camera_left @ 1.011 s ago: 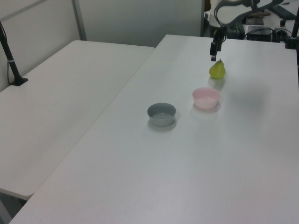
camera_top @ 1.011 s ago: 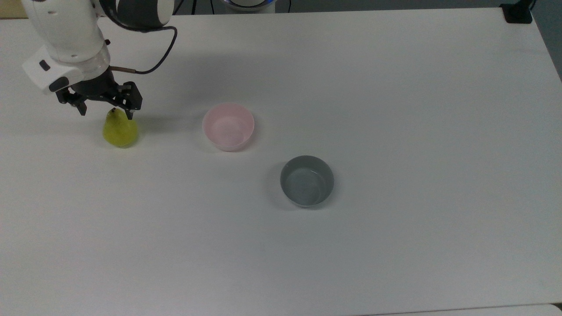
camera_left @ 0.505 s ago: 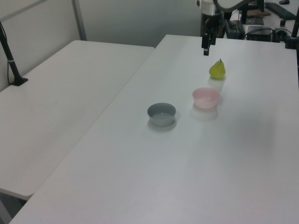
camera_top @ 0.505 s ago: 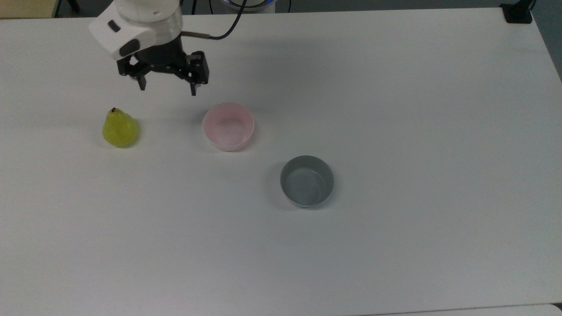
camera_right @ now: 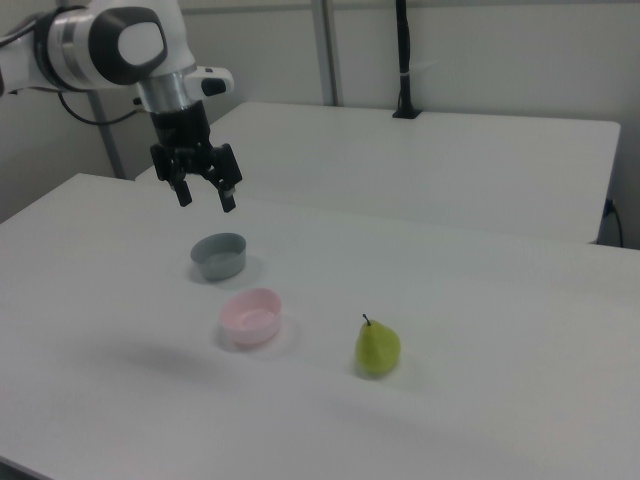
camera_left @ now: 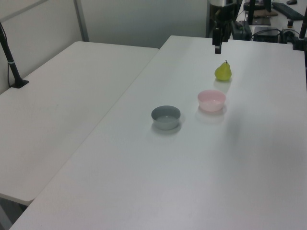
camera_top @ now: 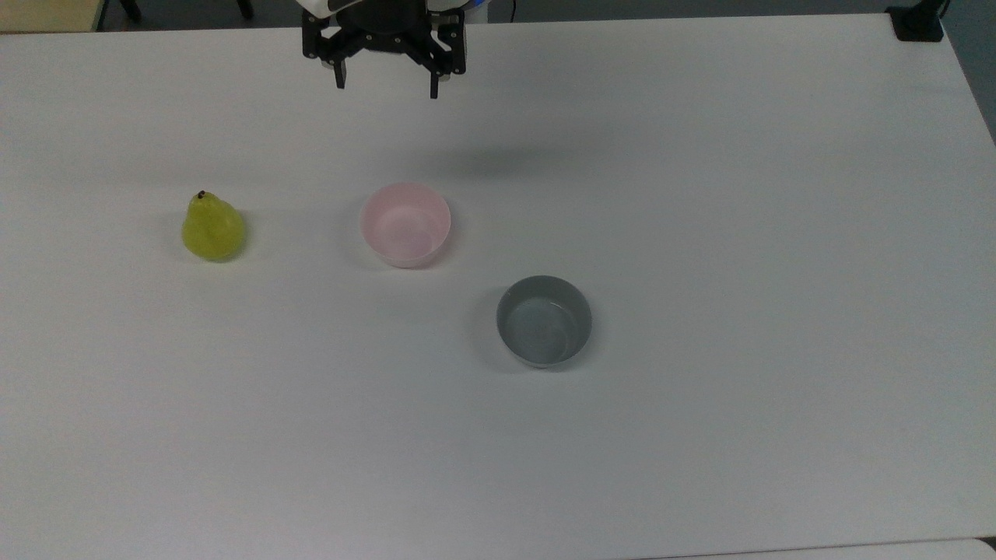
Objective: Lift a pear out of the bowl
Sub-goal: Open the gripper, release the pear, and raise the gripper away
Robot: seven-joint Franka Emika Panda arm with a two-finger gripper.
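The black two-finger gripper [camera_top: 386, 84] hangs in the air near the top edge of the top view, its two dark fingers [camera_top: 339, 76] spread wide apart and holding nothing. Below the fingertips in the top view, well apart from them, sits the small round pale pink bowl [camera_top: 405, 224] with a whitish outside, upright on the white table [camera_top: 700, 233] and with nothing inside it. The small yellow-green pear [camera_top: 212, 227] with a short dark stem stands upright on the table, not in the bowl; it lies well down and toward the top view's left from the fingers, and to the top view's left of the pink bowl with a clear gap between them. A small round grey bowl [camera_top: 544, 320] stands farther from the fingers, down and toward the top view's right of the pink bowl, also apart from it. In the right view the gripper [camera_right: 203, 194] hangs from the white robot arm [camera_right: 110, 45], raised above the table, with the grey bowl [camera_right: 219, 255] below the fingertips, the pink bowl [camera_right: 251, 314] nearer the camera and the pear [camera_right: 378, 346] well off toward the right view's right. In the left view the gripper [camera_left: 217, 44] shows at the far end of the table, beyond the pear [camera_left: 223, 71].
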